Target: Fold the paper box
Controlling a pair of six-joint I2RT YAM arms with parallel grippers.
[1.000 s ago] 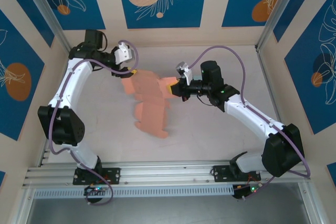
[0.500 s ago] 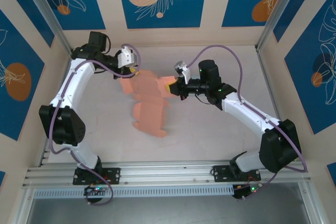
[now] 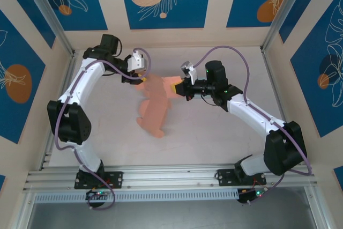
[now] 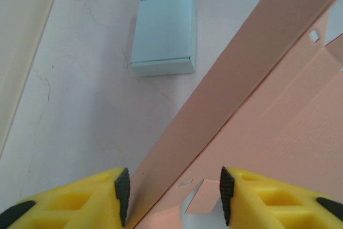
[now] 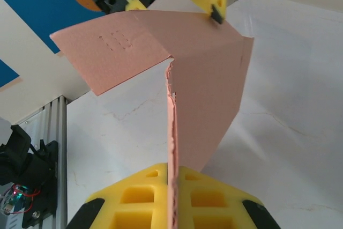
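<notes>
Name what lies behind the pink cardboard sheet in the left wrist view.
A small pale blue box lies flat on the table beyond it. Anything under the cardboard sheet itself is hidden.

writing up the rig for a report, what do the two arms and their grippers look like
Both the left arm and right arm have white link shells with black joint housings. A lilac cable loops along each one. The left gripper and right gripper have yellow fingers with cut-out pockets and black pads. Small green lights glow on the right arm.
</notes>
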